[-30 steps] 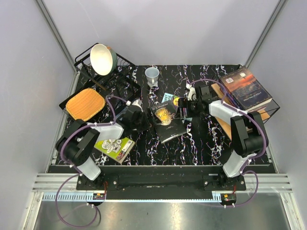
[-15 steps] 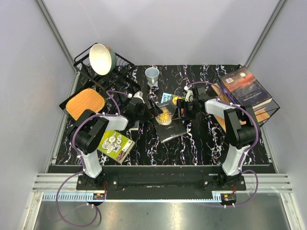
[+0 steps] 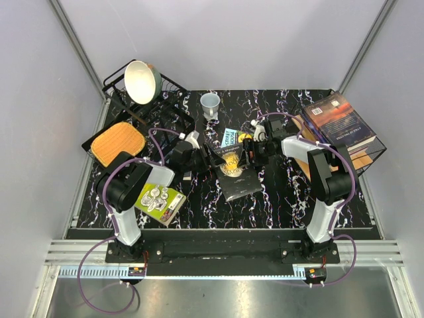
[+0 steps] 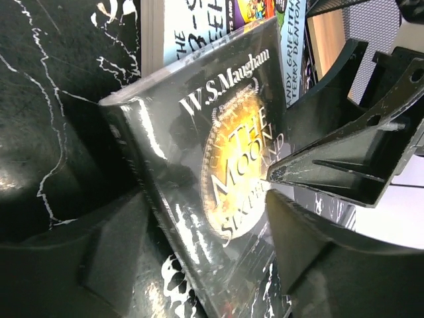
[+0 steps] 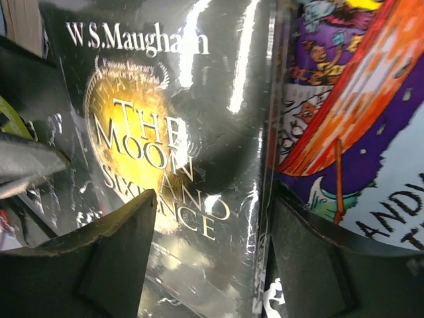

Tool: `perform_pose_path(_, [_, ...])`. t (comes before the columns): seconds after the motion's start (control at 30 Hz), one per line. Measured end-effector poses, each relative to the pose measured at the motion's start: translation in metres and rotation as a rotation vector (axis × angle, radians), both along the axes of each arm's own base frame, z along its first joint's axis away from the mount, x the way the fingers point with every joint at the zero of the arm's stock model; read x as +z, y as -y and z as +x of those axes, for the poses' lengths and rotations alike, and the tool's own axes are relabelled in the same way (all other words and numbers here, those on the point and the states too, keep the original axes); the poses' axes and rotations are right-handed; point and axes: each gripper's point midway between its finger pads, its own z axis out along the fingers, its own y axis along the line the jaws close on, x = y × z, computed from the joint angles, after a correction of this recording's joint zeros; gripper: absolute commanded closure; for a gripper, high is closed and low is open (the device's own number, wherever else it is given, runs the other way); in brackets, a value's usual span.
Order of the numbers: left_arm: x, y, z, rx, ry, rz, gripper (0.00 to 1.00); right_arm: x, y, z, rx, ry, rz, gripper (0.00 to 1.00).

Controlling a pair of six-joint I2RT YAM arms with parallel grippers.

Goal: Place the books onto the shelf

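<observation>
A black book with a gold disc (image 3: 233,171) lies at mid-table, partly over a teal-white book (image 3: 230,136). My left gripper (image 3: 212,158) is open at its left edge, and in the left wrist view the black book (image 4: 218,152) runs tilted between the fingers (image 4: 99,255). My right gripper (image 3: 246,154) is open at the book's right side. In the right wrist view the black cover (image 5: 152,132) and its edge lie between the fingers (image 5: 318,265), beside a purple-orange cover (image 5: 344,99). A lime green book (image 3: 159,201) lies front left. The shelf (image 3: 363,159) at right carries a dark book (image 3: 339,121).
A black wire dish rack (image 3: 173,119) at the back left holds a cream bowl (image 3: 142,81). An orange-brown cutting board (image 3: 118,143) lies on a black tray beside it. A pale cup (image 3: 210,104) stands behind the books.
My left gripper has swung right to the black book's left edge and its jaws have narrowed. The right gripper's jaws have also narrowed at the book's right side.
</observation>
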Motion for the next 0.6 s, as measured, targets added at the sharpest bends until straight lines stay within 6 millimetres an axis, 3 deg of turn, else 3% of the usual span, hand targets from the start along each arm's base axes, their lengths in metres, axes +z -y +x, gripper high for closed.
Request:
perform_pose_path(0.23, [0.001,-0.003,-0.003,0.001,0.012,0.007,0.44,-0.002,-0.004,-0.017,0.085,0.005,-0.046,0.37])
perform_pose_path(0.4, [-0.003,-0.013,-0.018,0.004,0.001,0.016,0.58,-0.003,-0.009,-0.038,0.162,-0.012,-0.066,0.37])
perform_pose_path(0.6, [0.002,-0.018,-0.032,-0.011,0.004,0.01,0.64,0.0,-0.01,-0.048,0.224,-0.013,-0.058,0.36])
